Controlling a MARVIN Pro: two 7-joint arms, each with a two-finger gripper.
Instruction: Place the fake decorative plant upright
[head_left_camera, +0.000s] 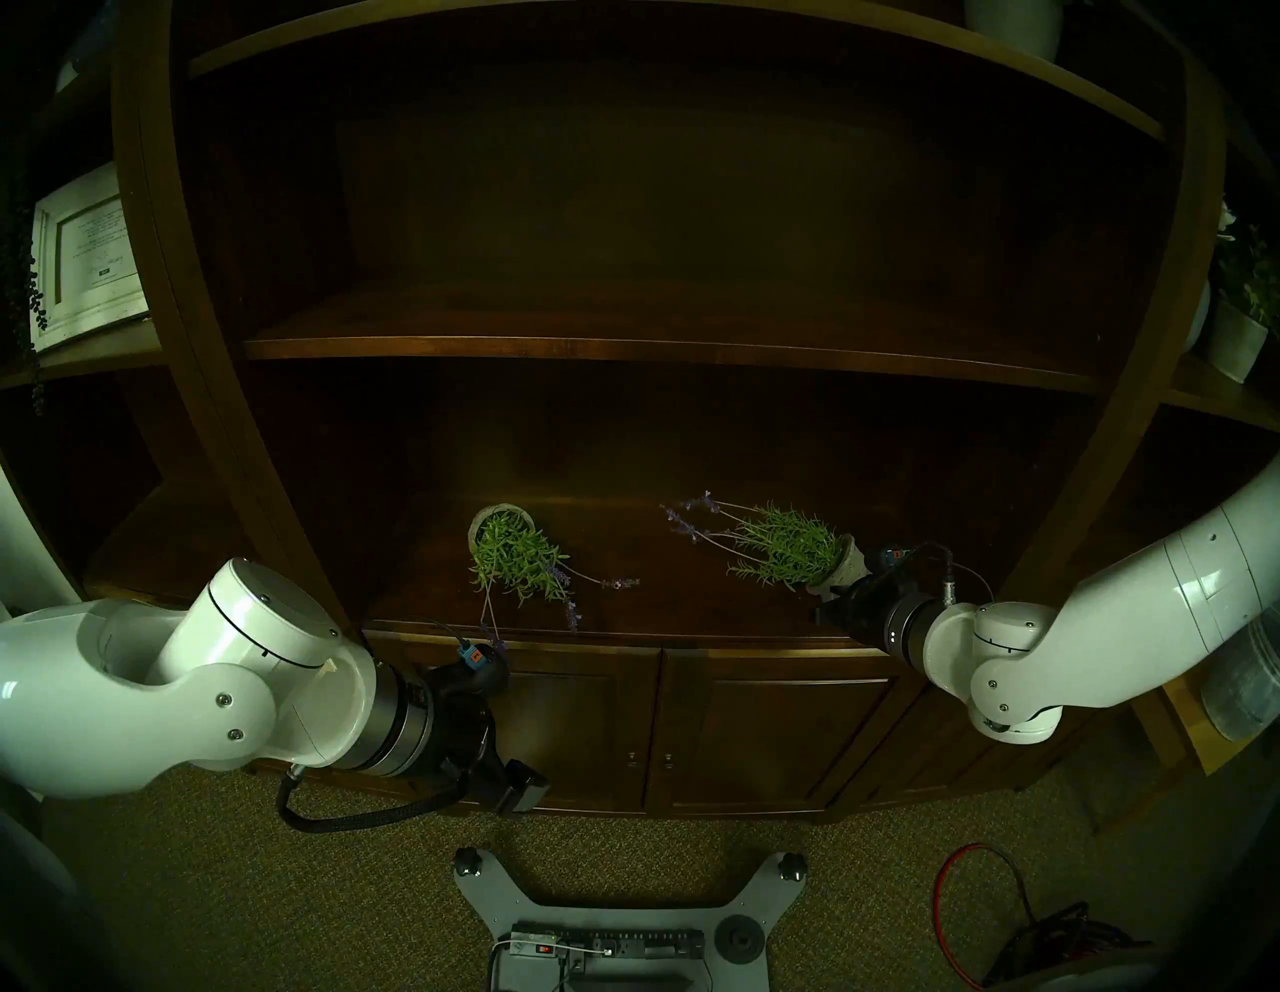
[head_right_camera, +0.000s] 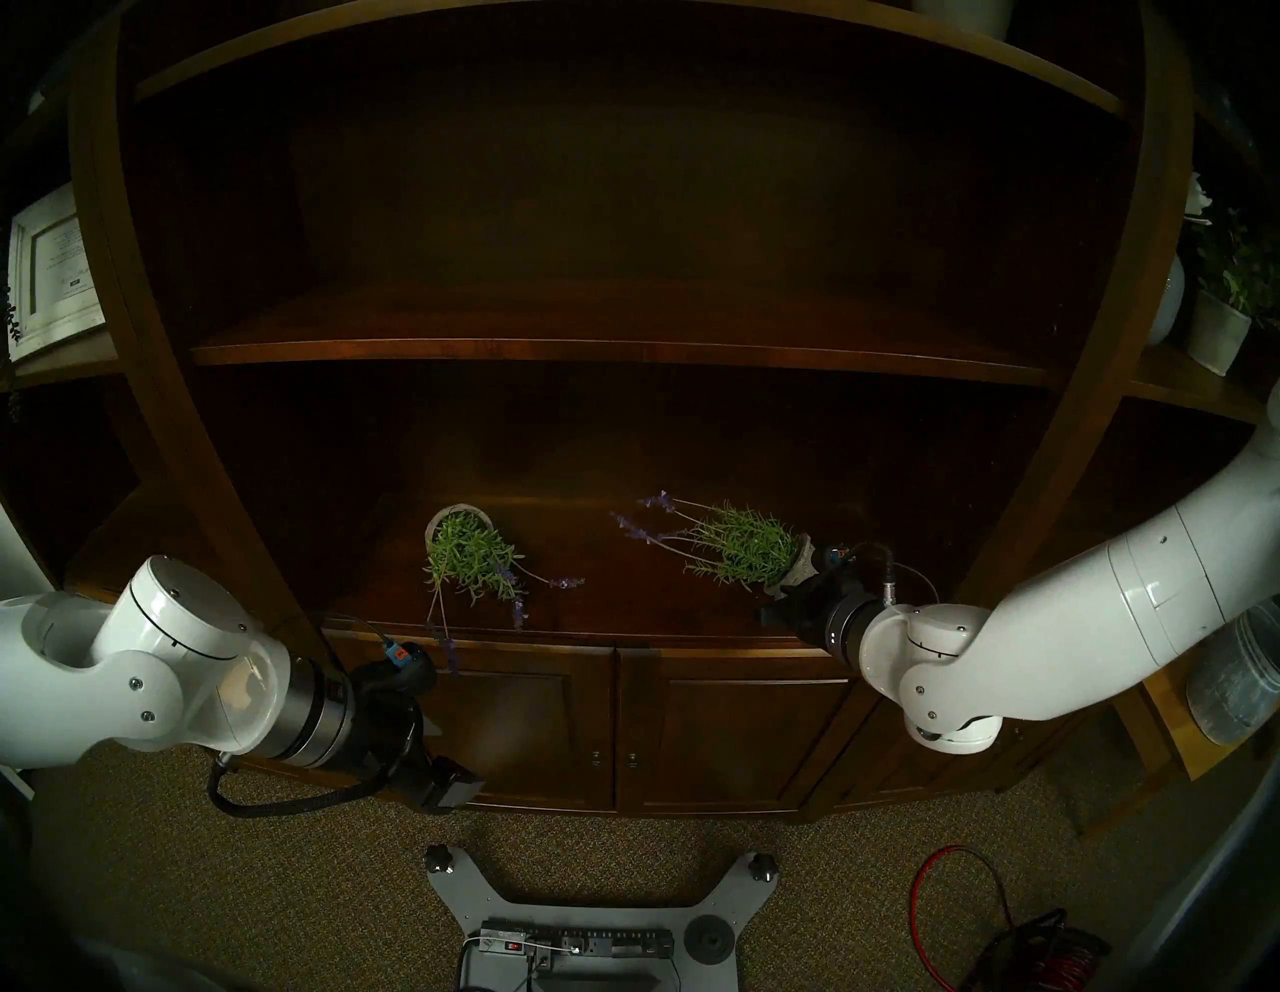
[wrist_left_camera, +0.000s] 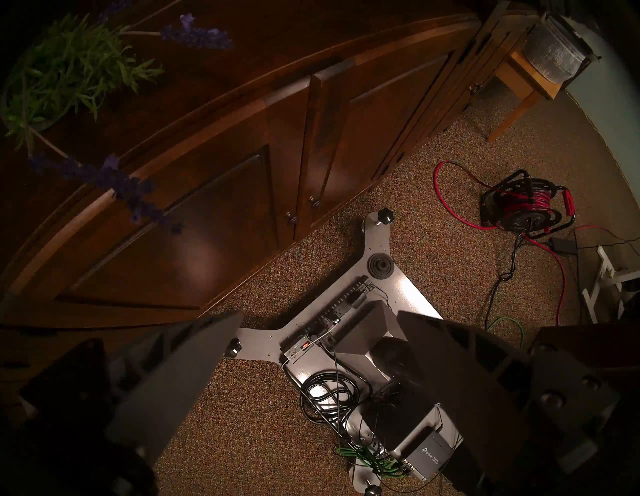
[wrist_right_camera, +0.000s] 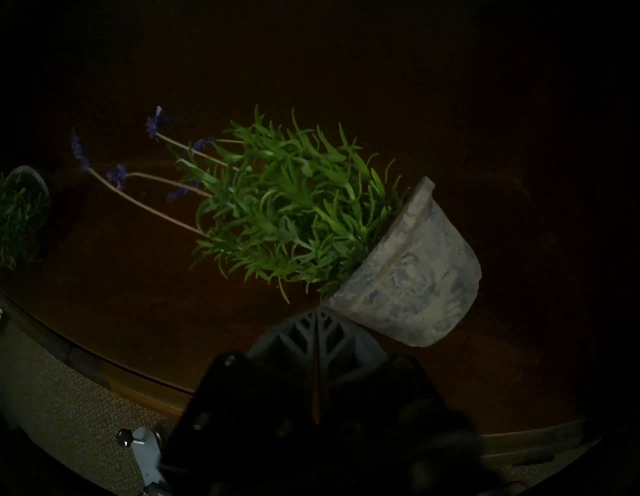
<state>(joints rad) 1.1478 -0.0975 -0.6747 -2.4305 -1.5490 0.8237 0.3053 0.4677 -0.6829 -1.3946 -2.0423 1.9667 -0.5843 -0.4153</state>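
Observation:
Two fake lavender plants in grey pots lie on the dark wooden shelf (head_left_camera: 651, 609). The left plant (head_left_camera: 516, 558) is tipped over toward the front edge, its purple stems (wrist_left_camera: 114, 180) hanging over it. The right plant (head_left_camera: 783, 547) leans left with its pot (wrist_right_camera: 412, 270) on its side. My right gripper (wrist_right_camera: 317, 313) is shut, its fingertips pinching the lower edge of that pot's rim. My left gripper (wrist_left_camera: 320, 317) hangs open and empty below the shelf edge, in front of the cabinet doors, pointing at the floor.
The shelf above (head_left_camera: 623, 346) overhangs the plants. Cabinet doors (head_left_camera: 769, 734) are shut below. The robot base (head_left_camera: 609, 928) and a red cable reel (wrist_left_camera: 519, 204) sit on the carpet. A side table (wrist_left_camera: 519, 76) stands at the right. A framed picture (head_left_camera: 83, 263) and a potted plant (head_left_camera: 1240, 325) fill the side shelves.

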